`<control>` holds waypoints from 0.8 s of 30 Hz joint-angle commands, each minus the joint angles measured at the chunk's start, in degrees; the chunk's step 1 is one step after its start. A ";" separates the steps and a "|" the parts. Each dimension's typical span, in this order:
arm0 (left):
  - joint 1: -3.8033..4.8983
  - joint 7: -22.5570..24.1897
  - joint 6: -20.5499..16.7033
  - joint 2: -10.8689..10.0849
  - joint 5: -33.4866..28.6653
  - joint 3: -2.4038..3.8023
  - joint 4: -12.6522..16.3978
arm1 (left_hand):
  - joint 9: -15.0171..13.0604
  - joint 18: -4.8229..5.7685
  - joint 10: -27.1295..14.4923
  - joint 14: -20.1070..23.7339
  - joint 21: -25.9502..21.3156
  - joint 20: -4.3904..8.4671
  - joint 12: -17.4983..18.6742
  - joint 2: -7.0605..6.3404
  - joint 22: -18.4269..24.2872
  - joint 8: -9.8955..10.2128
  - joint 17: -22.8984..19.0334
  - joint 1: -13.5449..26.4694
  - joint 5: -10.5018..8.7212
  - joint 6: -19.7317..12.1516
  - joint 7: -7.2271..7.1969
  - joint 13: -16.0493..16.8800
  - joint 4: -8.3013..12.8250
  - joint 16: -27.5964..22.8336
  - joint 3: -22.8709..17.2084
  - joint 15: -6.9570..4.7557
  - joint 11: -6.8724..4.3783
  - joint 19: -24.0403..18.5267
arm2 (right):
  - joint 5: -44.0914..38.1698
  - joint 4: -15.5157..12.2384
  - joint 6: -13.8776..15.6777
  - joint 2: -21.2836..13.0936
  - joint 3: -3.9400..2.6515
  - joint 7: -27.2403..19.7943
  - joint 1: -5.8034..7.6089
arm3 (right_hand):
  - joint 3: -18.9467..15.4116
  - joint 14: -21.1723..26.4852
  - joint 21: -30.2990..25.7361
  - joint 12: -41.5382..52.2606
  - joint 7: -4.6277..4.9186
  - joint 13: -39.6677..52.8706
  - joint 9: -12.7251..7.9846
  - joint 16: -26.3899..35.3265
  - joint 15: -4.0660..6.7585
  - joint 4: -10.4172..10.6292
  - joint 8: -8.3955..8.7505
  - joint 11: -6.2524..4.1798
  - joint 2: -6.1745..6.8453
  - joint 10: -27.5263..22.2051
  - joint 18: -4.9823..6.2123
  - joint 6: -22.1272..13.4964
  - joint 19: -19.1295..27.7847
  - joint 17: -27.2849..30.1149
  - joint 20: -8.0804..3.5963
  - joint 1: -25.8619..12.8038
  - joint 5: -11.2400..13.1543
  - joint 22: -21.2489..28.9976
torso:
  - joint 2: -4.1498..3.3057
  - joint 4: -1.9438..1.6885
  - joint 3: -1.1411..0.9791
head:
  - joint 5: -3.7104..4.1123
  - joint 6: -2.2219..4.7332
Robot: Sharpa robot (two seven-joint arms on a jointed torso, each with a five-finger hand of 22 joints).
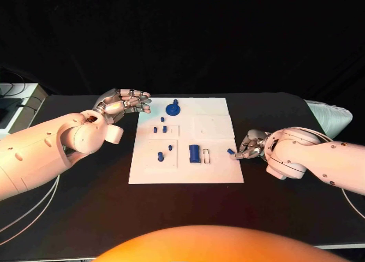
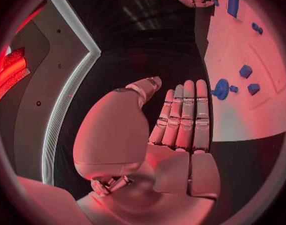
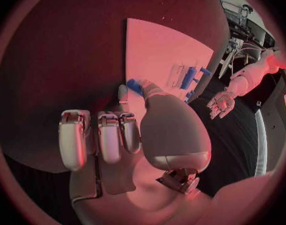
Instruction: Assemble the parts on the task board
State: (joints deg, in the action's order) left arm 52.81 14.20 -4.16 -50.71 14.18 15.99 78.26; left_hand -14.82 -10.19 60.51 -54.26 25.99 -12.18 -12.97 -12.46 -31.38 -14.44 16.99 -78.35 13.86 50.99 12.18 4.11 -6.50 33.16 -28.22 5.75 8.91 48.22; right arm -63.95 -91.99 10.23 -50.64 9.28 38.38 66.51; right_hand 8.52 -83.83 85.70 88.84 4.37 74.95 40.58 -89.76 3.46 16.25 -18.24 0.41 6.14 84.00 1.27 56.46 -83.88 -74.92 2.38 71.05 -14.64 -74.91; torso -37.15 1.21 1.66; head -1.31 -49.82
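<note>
The right hand (image 1: 247, 146) is closing on a small blue part (image 1: 231, 151) at the task board's (image 1: 217, 169) right edge; it looks light, rigid and slippery, best nipped across its sides. The left hand (image 1: 124, 101) is hovering off the board's far-left corner, fingers loosely apart, empty.

The right hand (image 1: 247, 145) is closing on a small blue part (image 1: 231, 151) at the task board (image 1: 217, 169)'s right edge.
</note>
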 commanded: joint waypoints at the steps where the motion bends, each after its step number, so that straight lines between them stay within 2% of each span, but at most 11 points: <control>1: 0.00 0.39 0.67 -0.01 -0.39 0.04 0.16 | 0.10 -0.14 -0.43 -0.24 -0.29 0.03 0.27 0.54 0.07 -0.28 0.07 -0.10 0.03 -0.23 0.05 -0.04 -0.35 -0.36 0.06 0.23 -0.06 0.42 | -2.75 0.06 -0.96 0.48 0.04 0.11 -0.22 | 1.66 -6.16 0.24 -0.07 -0.08 14.36 -0.29 -0.23 0.29 -0.24 0.60 -0.47 0.07 5.41 -0.51 0.40 -5.28 -15.04 -0.11 1.99 0.53 -14.09 | -0.04 -0.07 0.06 | 0.08 -0.06; 4: 0.00 0.32 0.62 -0.07 -0.39 0.04 0.19 | 0.12 -0.14 -0.47 -0.23 -0.33 0.03 0.28 0.54 0.10 -0.25 0.10 -0.07 0.02 -0.30 0.09 -0.04 -0.40 -0.38 0.09 0.24 -0.03 0.44 | -3.30 0.27 -1.01 0.77 0.06 0.19 -0.32 | 3.61 -6.15 0.25 -0.08 -0.09 14.36 -0.49 -0.21 0.31 -0.26 0.91 -0.49 0.48 5.41 -0.51 0.54 -5.27 -14.98 -0.15 3.44 -0.34 -14.09 | -0.01 -0.01 0.04 | 0.00 -0.14; 8: 0.00 0.22 0.59 -0.12 -0.39 0.04 0.21 | 0.18 -0.14 -0.61 -0.23 -0.43 0.02 0.32 0.52 0.17 -0.19 0.17 -0.04 0.02 -0.48 0.21 -0.06 -0.50 -0.41 0.15 0.26 0.03 0.50 | -3.66 0.47 -1.04 1.01 0.07 0.25 -0.41 | 8.15 -6.14 0.19 -0.13 -0.13 14.34 -0.70 -0.21 0.36 -0.59 1.34 -0.55 1.21 5.38 -0.50 0.76 -5.26 -14.98 -0.24 5.38 -1.05 -14.07 | -0.02 0.01 0.01 | -0.06 -0.14; 11: 0.00 0.16 0.57 -0.17 -0.39 0.04 0.22 | 0.20 -0.14 -0.65 -0.23 -0.45 0.02 0.33 0.52 0.19 -0.17 0.19 -0.04 0.02 -0.54 0.25 -0.06 -0.53 -0.42 0.17 0.27 0.06 0.52 | -3.80 0.49 -0.97 1.10 0.08 0.16 -0.45 | 12.28 -6.15 0.26 -0.15 -0.10 14.34 -0.52 -0.22 0.39 -1.08 1.42 -0.55 2.44 5.37 -0.51 0.90 -5.27 -15.02 -0.27 5.60 -4.66 -14.09 | 0.01 0.06 -0.02 | -0.19 -0.13; 14: 0.00 0.12 0.55 -0.19 -0.39 0.04 0.22 | 0.22 -0.14 -0.70 -0.24 -0.49 0.02 0.34 0.54 0.22 -0.15 0.21 -0.03 0.03 -0.60 0.29 -0.06 -0.57 -0.43 0.18 0.29 0.09 0.54 | -3.87 0.35 -0.81 1.13 0.08 -0.07 -0.47 | 15.03 -6.15 0.29 -0.14 -0.16 14.35 -0.18 -0.21 0.43 -1.83 1.28 -0.61 2.68 5.38 -0.52 0.90 -5.27 -14.99 -0.28 5.57 -5.89 -14.10 | 0.01 0.08 -0.04 | -0.23 -0.11; 17: 0.00 0.07 0.56 -0.21 -0.39 0.03 0.23 | 0.22 -0.14 -0.72 -0.24 -0.50 0.02 0.34 0.54 0.23 -0.14 0.22 -0.03 0.03 -0.62 0.31 -0.06 -0.58 -0.43 0.18 0.29 0.10 0.55 | -3.91 -0.08 -0.30 0.97 0.09 -0.63 -0.48 | 17.58 -6.15 0.27 -0.15 -0.17 14.35 0.23 -0.21 0.45 -2.66 1.09 -0.62 2.80 5.38 -0.51 0.79 -5.26 -14.99 -0.30 5.26 -5.27 -14.09 | -0.02 0.05 -0.07 | -0.31 -0.12; 21: -0.01 0.02 0.59 -0.24 -0.39 0.03 0.20 | 0.27 -0.14 -0.83 -0.25 -0.58 0.01 0.36 0.57 0.29 -0.09 0.29 0.00 0.03 -0.77 0.42 -0.06 -0.69 -0.45 0.23 0.33 0.17 0.61 | -3.93 -1.01 0.60 0.32 0.07 -1.55 -0.48 | 23.09 -6.17 0.53 -0.10 -0.15 14.38 1.00 -0.24 0.46 -4.66 0.75 -0.64 2.10 5.41 -0.56 0.89 -5.31 -15.08 -0.30 4.27 -4.51 -14.15 | -0.03 0.03 -0.08 | -0.34 -0.07; 24: -0.01 -0.04 0.61 -0.28 -0.39 0.03 0.17 | 0.27 -0.14 -0.83 -0.25 -0.58 0.01 0.36 0.57 0.29 -0.09 0.29 0.00 0.03 -0.77 0.42 -0.06 -0.69 -0.45 0.23 0.33 0.17 0.61 | -3.93 -1.81 1.07 -0.43 0.04 -2.00 -0.39 | 25.51 -6.17 0.66 -0.08 -0.16 14.39 1.38 -0.24 0.47 -5.85 0.55 -0.67 1.90 5.43 -0.58 1.11 -5.33 -15.08 -0.31 3.48 -4.19 -14.19 | 0.01 0.05 -0.05 | -0.43 -0.09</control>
State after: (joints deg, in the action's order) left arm 52.80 13.99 -4.17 -51.01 14.14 15.99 78.31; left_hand -14.62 -10.19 60.09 -54.26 25.75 -12.19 -12.97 -12.44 -31.18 -14.44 17.23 -78.33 13.86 50.57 12.59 4.10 -6.80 32.94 -27.91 5.75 8.91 48.64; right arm -67.30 -93.24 10.85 -50.92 9.30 38.18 66.19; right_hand 26.01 -84.06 86.14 88.84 4.32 74.93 41.61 -89.76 3.68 18.22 -17.51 -0.01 8.07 84.01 1.26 57.08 -83.89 -74.91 2.38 74.96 -18.94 -74.95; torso -37.16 1.25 1.59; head -1.65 -49.91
